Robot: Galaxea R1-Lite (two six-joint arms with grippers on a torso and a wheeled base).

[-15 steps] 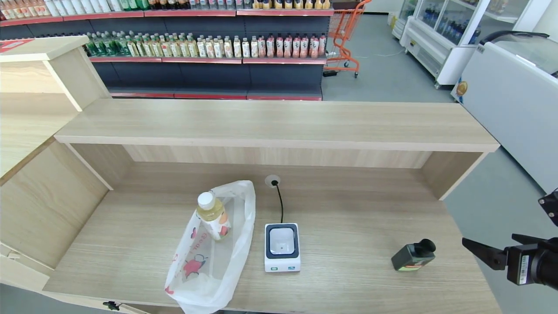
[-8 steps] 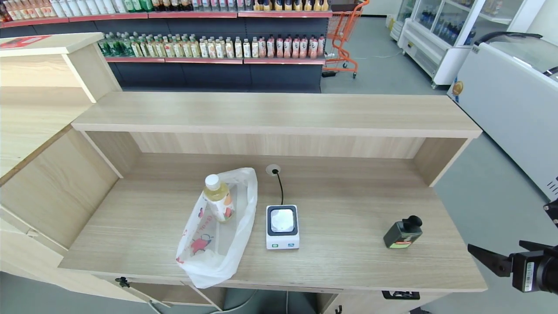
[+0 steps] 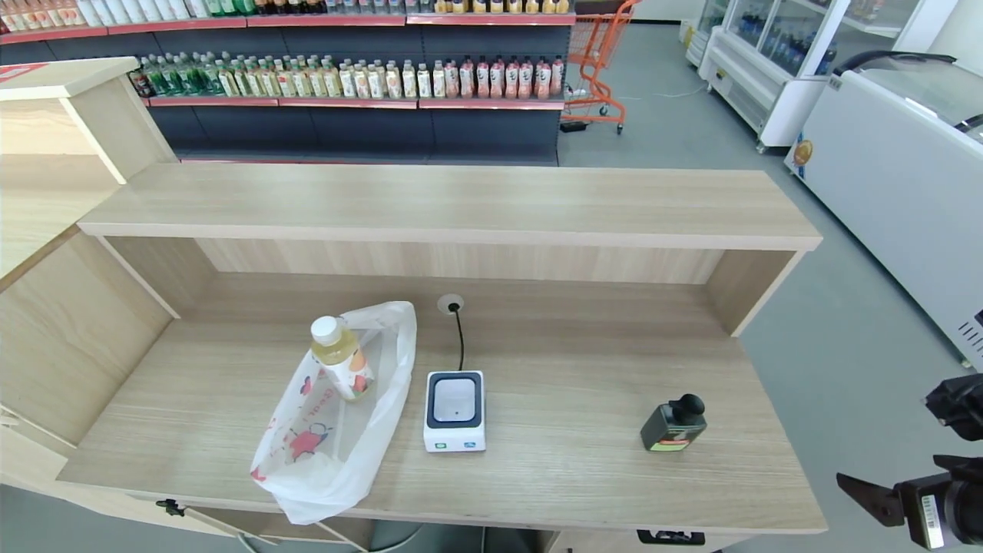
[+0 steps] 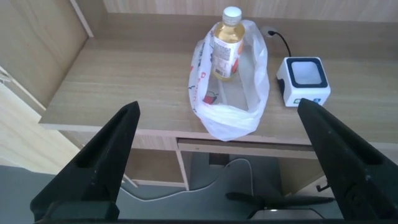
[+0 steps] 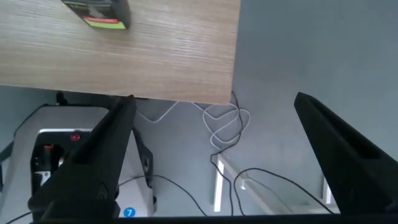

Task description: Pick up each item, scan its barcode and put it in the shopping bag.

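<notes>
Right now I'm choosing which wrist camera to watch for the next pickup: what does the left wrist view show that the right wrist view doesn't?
Left wrist view, not the right: the white-capped plastic bottle of yellow drink upright in the translucent white plastic shopping bag, and beside the bag the white box-shaped barcode scanner with its black cable. Right wrist view, not the left: the small dark bottle with a red-and-green label, on the counter near its end. Both: the pale wooden counter.
</notes>
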